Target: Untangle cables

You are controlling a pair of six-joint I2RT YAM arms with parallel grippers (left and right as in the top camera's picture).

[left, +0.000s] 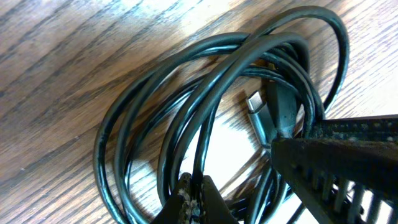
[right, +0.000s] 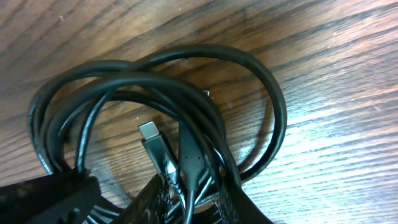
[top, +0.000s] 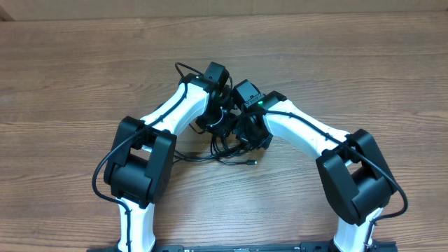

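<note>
Black cords are the work in hand: the cables [left: 155, 112] lie in one coil on the wooden table [top: 70, 70]. They loop all round a silver-tipped plug [right: 148, 132], which rests on bare wood inside the ring.

We judge the task to be early, at the step of taking hold before any pulling apart, since the loops cross over one another.

Our left gripper [left: 194, 190], nearer its camera than the plug, is clenched. A strand runs straight into its tips, so we take it to be pinching cable.

Our right gripper [right: 115, 200] sits just below the plug in its own view, jaws a little apart with wood showing between them. Strands and the plug's own lead lie across its fingers [right: 186, 202], but none looks nipped.

Next, we think, the right jaws need to settle on a single strand beside the plug. Then the arms should draw apart slowly, so the loops slip rather than cinch.
</note>
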